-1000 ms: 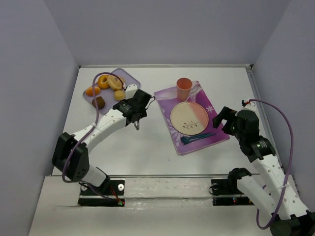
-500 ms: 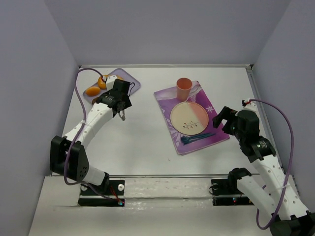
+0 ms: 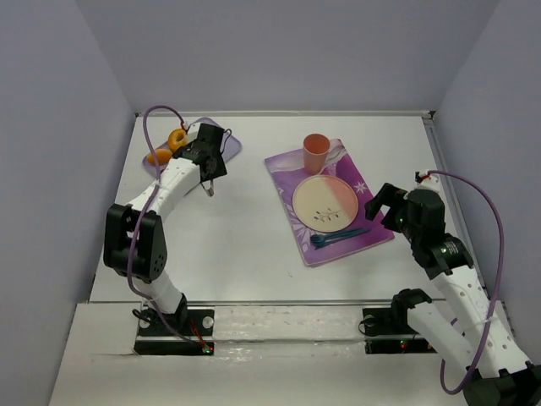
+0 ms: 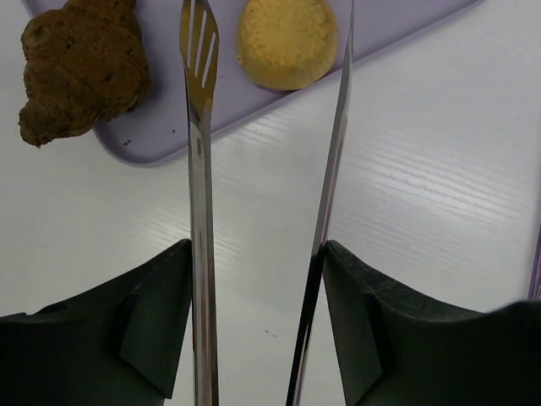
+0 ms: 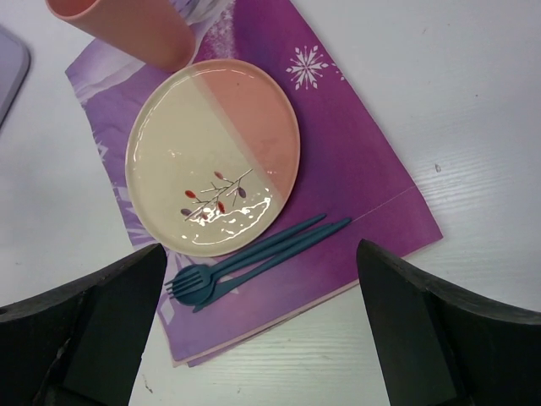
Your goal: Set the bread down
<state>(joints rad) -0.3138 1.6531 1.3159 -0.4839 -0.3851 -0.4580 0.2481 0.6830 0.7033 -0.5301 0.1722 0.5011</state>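
My left gripper (image 3: 207,166) (image 4: 256,254) holds metal tongs (image 4: 199,169), whose two arms stand apart. The tong tips reach over the near edge of a lavender tray (image 4: 161,127) (image 3: 226,140). A round yellow bun (image 4: 287,41) lies between the tips. A brown croissant-shaped bread (image 4: 80,72) lies left of them. A donut (image 3: 176,139) and an orange piece (image 3: 156,156) show beside the arm. The pink-and-cream plate (image 3: 325,201) (image 5: 211,156) is bare. My right gripper (image 3: 380,203) (image 5: 258,262) is open and empty to the right of the plate.
A purple placemat (image 3: 359,182) (image 5: 355,169) bears the plate, a pink cup (image 3: 315,152) (image 5: 127,30) and blue cutlery (image 3: 338,237) (image 5: 254,254). Grey walls close in the white table (image 3: 254,245) on three sides.
My left arm has shifted a little left and back at the lavender tray, carrying the tongs. The right arm has not moved.
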